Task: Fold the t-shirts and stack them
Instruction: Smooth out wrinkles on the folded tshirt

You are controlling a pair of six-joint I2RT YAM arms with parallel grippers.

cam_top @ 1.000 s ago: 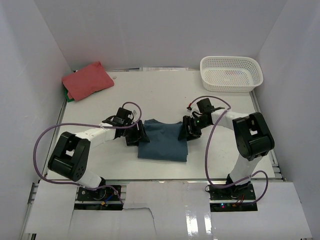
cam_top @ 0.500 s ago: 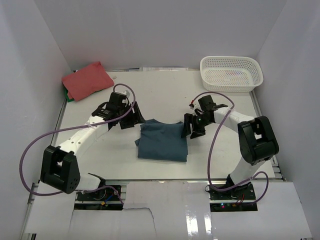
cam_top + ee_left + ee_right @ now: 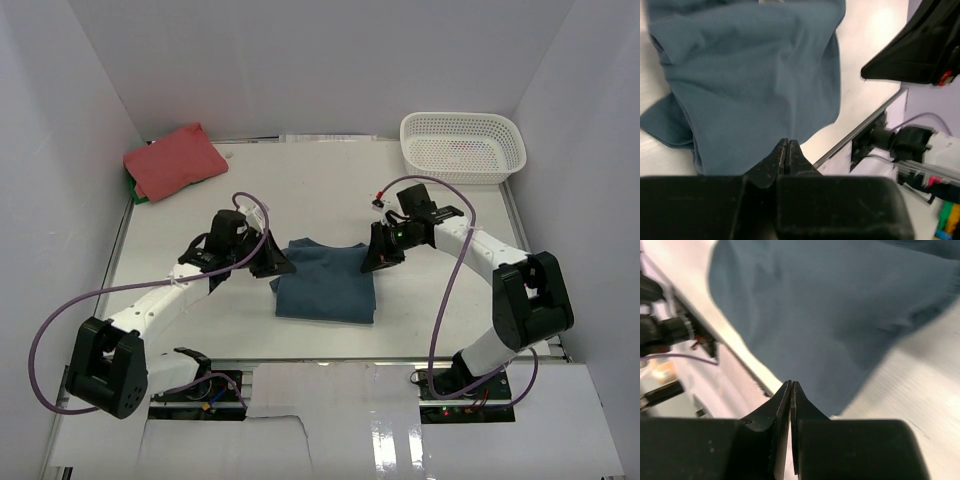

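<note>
From above, the teal-blue t-shirt (image 3: 325, 283) lies folded into a rough rectangle at the middle of the table (image 3: 320, 190). The left gripper (image 3: 278, 266) hovers over its far left corner and the right gripper (image 3: 372, 262) over its far right corner, each well above the cloth's edge. The coral-red t-shirt (image 3: 175, 160) lies folded in the far left corner, well apart from the arms. A white lattice basket (image 3: 462, 147) stands in the far right corner.

In the left wrist view, the left gripper's fingers (image 3: 765, 170) are pressed together with only a hairline between them. Their tips hover well above the teal-blue t-shirt (image 3: 755, 75), which is creased and spread across the upper frame. Whether any cloth is caught between them cannot be told.

In the right wrist view, the right gripper's fingers (image 3: 770, 410) are likewise closed tight, tips above the border of the shirt (image 3: 830, 315) (the fabric is slightly blurred here), with no fold visibly pinched.
</note>
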